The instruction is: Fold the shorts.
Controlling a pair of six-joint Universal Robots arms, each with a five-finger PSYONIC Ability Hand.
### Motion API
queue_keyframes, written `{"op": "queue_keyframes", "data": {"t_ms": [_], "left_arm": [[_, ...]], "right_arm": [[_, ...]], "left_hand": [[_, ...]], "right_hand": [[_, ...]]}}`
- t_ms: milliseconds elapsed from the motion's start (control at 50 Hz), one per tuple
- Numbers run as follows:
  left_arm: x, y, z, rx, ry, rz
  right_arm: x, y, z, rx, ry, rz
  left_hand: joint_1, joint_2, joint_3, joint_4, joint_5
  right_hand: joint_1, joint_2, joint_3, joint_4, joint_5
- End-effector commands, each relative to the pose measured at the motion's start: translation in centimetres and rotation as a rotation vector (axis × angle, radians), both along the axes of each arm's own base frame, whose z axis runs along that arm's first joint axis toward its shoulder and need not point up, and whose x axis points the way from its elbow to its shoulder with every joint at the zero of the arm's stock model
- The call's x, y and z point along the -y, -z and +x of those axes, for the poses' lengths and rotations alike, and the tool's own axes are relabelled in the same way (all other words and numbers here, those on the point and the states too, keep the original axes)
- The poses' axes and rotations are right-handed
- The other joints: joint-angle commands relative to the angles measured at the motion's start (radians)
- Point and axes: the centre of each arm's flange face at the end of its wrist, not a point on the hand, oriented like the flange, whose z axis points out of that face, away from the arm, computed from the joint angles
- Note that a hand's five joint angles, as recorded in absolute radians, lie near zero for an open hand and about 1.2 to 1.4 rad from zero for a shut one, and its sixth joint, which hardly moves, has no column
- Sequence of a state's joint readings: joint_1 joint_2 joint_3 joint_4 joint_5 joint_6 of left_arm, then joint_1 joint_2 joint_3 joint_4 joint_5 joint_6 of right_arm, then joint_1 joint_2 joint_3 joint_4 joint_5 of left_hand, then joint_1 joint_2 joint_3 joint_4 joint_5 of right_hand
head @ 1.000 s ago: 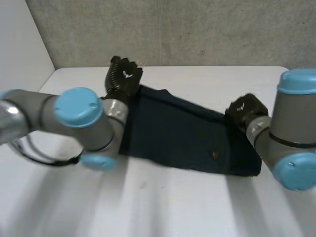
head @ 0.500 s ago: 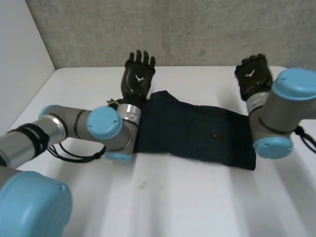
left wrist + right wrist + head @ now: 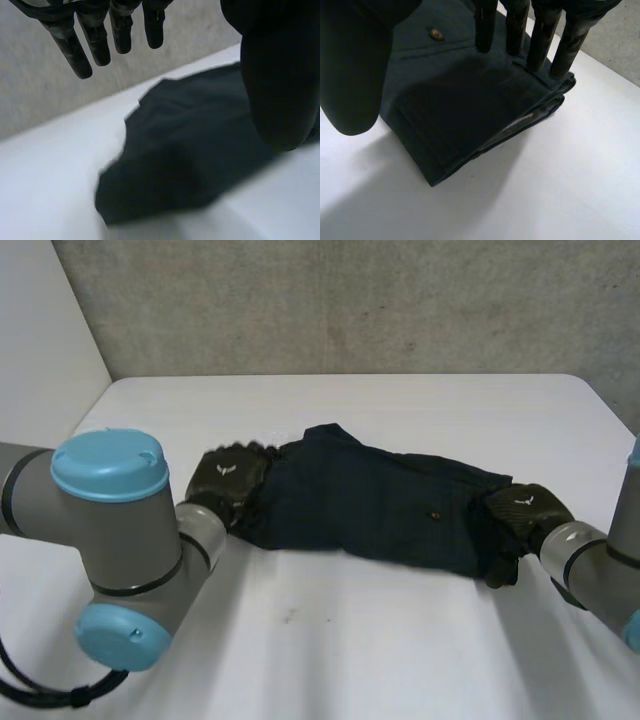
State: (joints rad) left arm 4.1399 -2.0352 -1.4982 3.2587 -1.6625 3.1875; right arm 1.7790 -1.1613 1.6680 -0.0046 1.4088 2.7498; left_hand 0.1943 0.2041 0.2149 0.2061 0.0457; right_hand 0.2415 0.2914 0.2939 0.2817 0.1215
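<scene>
Dark navy shorts (image 3: 370, 505) lie folded in a long strip across the middle of the white table (image 3: 400, 660), a small button (image 3: 435, 513) showing near their right part. My left hand (image 3: 225, 478) is low at the strip's left end. In the left wrist view its fingers (image 3: 95, 42) are straight and held apart from the thumb, above the shorts (image 3: 190, 150). My right hand (image 3: 525, 512) is at the right end. There its fingers (image 3: 540, 45) hang straight over the layered edge of the shorts (image 3: 465, 110), near the button (image 3: 436, 34), with the thumb wide apart.
A grey concrete wall (image 3: 350, 300) stands behind the table's far edge and a pale wall (image 3: 40, 340) at the left. Bare tabletop lies in front of the shorts and beyond them.
Both hands opened and rose beyond the shorts' far side, then came down toward me to the two ends of the strip. The shorts ended up narrower.
</scene>
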Motion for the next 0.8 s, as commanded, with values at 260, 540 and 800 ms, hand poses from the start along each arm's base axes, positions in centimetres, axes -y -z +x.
{"op": "queue_keyframes", "data": {"t_ms": [260, 540, 800], "left_arm": [[-0.3, 1.1, 0.7, -0.003, -0.027, 0.030], [-0.5, -0.5, 1.1, -0.026, -0.031, -0.006], [-0.1, -2.0, 1.2, -0.047, -0.059, -0.050]], "right_arm": [[0.8, -0.5, -2.8, -0.169, 0.023, -0.127], [1.6, -5.5, -3.0, -0.690, -0.177, -0.320], [-9.0, -3.9, 14.1, -0.353, -0.914, -0.502]], "left_hand": [[-0.016, -0.026, -0.037, -0.028, -0.042], [-0.016, -0.026, -0.037, -0.028, -0.042], [-0.016, -0.026, -0.037, -0.028, -0.042]], "right_hand": [[1.155, 1.105, 1.102, 1.115, 1.100], [1.155, 1.105, 1.102, 1.115, 1.100], [1.155, 1.105, 1.102, 1.115, 1.100]]}}
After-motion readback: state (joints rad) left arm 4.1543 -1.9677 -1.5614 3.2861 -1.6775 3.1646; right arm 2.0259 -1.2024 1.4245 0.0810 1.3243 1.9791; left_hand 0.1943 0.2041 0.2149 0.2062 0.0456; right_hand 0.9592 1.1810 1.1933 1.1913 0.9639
